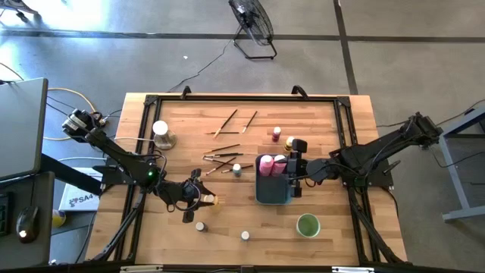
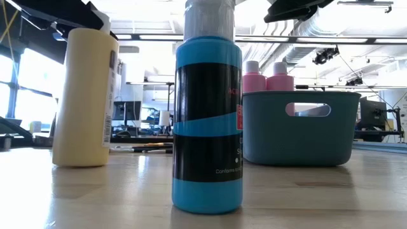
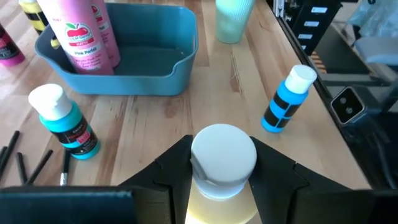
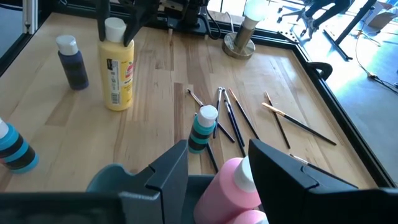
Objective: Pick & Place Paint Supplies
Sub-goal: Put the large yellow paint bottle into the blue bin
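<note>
Left gripper (image 3: 221,171): your jaws sat part open around the yellow bottle (image 4: 117,70), upright on the desk (image 1: 333,121).
Right gripper (image 4: 217,171): your jaws stood apart over the pink bottle (image 4: 230,186) in the tray (image 3: 155,62), gripping nothing.

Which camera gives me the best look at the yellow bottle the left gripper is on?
Right wrist view: the yellow bottle stands whole, left gripper around its cap. Left wrist view shows only its white cap; low view its side; high view barely shows it.
</note>
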